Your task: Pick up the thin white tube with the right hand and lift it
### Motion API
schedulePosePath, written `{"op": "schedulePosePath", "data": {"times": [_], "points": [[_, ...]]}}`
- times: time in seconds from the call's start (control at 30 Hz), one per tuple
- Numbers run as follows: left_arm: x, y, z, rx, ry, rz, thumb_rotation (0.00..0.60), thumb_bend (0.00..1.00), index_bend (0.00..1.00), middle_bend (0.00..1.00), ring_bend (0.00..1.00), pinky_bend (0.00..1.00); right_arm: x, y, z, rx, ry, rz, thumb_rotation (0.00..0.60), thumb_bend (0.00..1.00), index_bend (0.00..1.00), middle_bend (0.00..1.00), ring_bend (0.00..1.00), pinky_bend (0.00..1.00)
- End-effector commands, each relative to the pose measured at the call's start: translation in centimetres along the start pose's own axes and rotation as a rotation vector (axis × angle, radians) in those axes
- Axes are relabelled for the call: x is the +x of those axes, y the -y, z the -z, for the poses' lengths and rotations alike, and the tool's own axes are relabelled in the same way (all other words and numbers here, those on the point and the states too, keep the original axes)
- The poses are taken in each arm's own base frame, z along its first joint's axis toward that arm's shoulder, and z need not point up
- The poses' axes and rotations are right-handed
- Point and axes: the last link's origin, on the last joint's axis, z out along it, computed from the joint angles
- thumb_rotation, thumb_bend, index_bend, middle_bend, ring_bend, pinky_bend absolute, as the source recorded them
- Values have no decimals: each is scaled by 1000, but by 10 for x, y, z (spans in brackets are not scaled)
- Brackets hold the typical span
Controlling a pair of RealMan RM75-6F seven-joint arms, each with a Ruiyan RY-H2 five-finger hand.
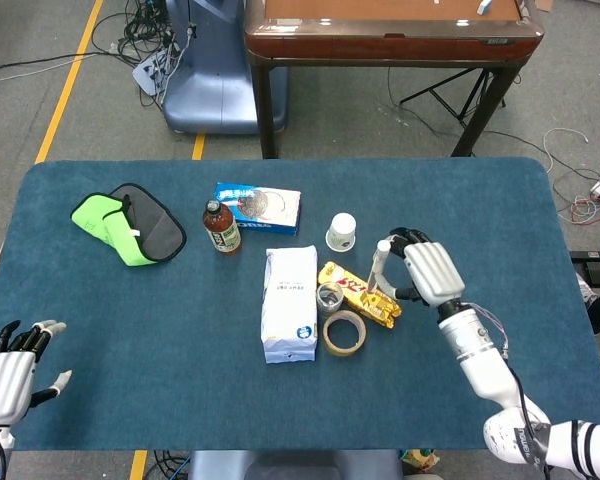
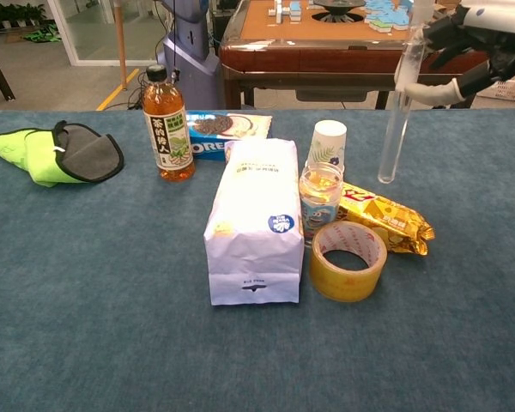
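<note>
right hand point(image 2: 472, 39): cut by chest view's top-right edge
left hand point(image 1: 10, 372): wrist cropped at head view's edge

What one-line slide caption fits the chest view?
Right hand holds the thin white tube nearly upright above the blue table.

Head view overlooks the table point(image 1: 100, 330); chest view faces it low.
</note>
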Motion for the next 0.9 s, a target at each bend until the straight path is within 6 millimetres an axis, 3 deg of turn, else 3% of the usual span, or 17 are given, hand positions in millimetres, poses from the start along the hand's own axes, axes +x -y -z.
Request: {"op": "schedulePosePath", "data": {"times": [0.03,0.17,0.4,0.9], "points": [[-1,-1,0,-1,2,1,600,239,243,224,296,80,2,-5,0,5,-77,142,600,541,675,390,194,176],[-2,-1,0,-2,8,0,600,239,243,224,296,80,-2,-2,2,13,-82,139,600,541,675,390,194,177],[0,1,1,5,7,-3,600,239,243,224,296,80,-7,21,-1,31,44,-204,600,541,675,390,193,177],[-1,6,3,13,7,3,600,238,243,224,296,80,-14,44,-17,114,10,-216,600,541,675,390,193,177]]}}
